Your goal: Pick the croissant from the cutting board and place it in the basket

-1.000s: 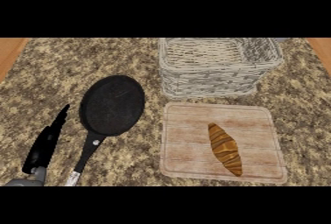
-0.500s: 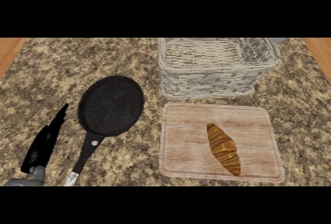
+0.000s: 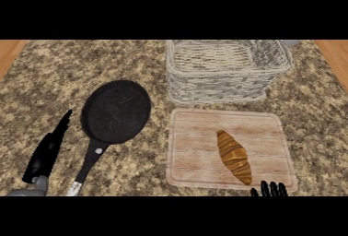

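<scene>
On cutting board (image 3: 197, 138) — croissant (image 3: 234, 156), golden-brown, ridged | right hand (image 3: 269, 189) fingertips only — grip state cannot tell

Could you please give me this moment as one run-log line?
croissant: on cutting board | basket: no croissant | right hand: fingertips at lower edge | left hand: open, resting

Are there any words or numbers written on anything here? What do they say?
No words, numbers, labels or signs can be read anywhere.
Croissant: no text.
Cutting board: only wood grain.
Basket: only weave.
Frying pan: plain black.
Left robot hand: plain black.
Right robot hand: only the fingertips show, no marks.
</scene>
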`<action>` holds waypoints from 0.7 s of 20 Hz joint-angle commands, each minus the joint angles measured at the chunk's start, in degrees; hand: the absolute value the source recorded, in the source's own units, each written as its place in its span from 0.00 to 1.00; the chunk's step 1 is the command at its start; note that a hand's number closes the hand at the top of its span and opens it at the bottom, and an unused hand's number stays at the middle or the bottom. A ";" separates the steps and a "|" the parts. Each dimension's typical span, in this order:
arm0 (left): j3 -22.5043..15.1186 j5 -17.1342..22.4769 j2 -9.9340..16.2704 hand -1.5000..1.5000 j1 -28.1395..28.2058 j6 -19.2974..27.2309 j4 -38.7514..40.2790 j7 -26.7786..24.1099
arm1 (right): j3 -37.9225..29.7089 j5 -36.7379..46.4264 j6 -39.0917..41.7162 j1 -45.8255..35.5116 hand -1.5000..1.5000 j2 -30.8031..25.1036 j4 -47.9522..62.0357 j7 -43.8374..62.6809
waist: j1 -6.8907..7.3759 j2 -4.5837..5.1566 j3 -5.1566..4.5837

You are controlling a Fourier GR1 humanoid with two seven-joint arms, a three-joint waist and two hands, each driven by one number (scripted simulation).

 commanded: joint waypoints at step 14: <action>0.16 -1.11 -1.66 0.50 -1.38 -1.30 -0.45 3.24 | -6.42 1.97 7.50 -14.62 0.00 2.92 6.48 7.63 | 1.07 0.91 1.36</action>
